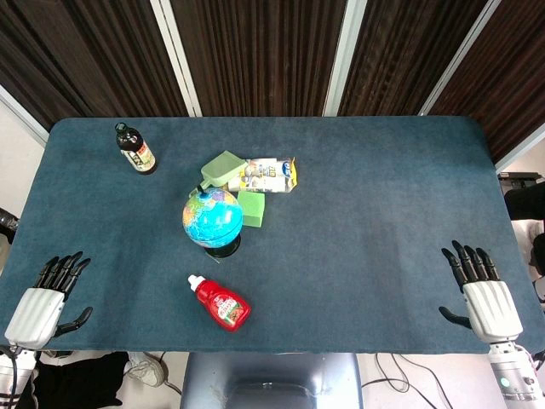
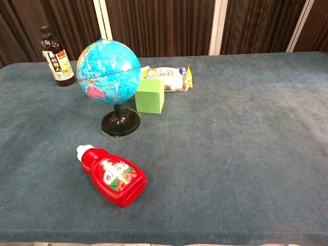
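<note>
The left hand [image 1: 41, 307] hovers above the lower left edge of the tabletop [image 1: 375, 213], fingers spread, holding nothing. The right hand [image 1: 484, 294] hovers above the lower right edge, likewise released and empty. Nearest the left hand, lower centre-left, a red ketchup bottle [image 1: 220, 302] lies on its side. Above it stands a globe [image 1: 212, 218], with a green block [image 1: 252, 209] just beside it. A dark bottle [image 1: 135, 149] stands upper left.

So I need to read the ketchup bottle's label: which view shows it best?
The chest view: the ketchup bottle lies close to the camera, label up and large. The head view shows it from above, much smaller.
</note>
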Robot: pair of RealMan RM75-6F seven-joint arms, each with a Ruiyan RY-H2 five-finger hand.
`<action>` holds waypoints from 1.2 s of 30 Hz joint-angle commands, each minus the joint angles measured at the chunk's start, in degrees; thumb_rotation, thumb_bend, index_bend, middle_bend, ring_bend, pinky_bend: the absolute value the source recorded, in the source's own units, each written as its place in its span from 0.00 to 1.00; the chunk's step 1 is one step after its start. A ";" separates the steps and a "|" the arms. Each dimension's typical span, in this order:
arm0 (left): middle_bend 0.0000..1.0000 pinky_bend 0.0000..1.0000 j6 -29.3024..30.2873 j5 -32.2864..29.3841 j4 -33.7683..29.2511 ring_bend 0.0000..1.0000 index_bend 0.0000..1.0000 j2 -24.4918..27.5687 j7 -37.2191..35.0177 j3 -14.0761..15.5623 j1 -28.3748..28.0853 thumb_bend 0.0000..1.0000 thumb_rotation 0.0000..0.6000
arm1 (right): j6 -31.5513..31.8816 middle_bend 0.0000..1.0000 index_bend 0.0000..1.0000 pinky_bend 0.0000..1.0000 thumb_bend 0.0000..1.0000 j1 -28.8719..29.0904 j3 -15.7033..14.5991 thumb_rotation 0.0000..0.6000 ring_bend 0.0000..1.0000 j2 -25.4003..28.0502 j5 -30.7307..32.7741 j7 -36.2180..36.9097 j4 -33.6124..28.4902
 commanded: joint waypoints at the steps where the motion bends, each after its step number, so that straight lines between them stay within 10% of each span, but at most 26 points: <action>1: 0.00 0.00 -0.36 0.15 -0.21 0.00 0.00 -0.11 0.07 0.19 -0.09 0.29 1.00 | 0.35 0.00 0.00 0.00 0.05 -0.13 -0.15 1.00 0.00 0.17 -0.48 0.32 -0.09; 16: 0.00 0.07 3.15 5.62 -4.14 0.00 0.00 -4.65 -32.99 -3.94 -7.96 0.29 1.00 | -0.23 0.00 0.00 0.00 0.05 0.11 -0.61 1.00 0.00 0.96 -1.58 2.24 -0.58; 24: 0.00 0.05 -5.78 -5.64 -13.48 0.00 0.00 -7.20 -23.99 -11.38 -13.90 0.29 1.00 | -2.01 0.00 0.00 0.00 0.05 0.70 -0.52 1.00 0.00 1.06 -0.55 2.16 -0.63; 36: 0.00 0.04 -11.60 -18.82 -11.04 0.00 0.00 -18.23 -9.08 -19.99 -21.35 0.29 1.00 | -3.48 0.00 0.00 0.00 0.05 1.17 0.31 1.00 0.00 0.94 1.82 1.82 -0.23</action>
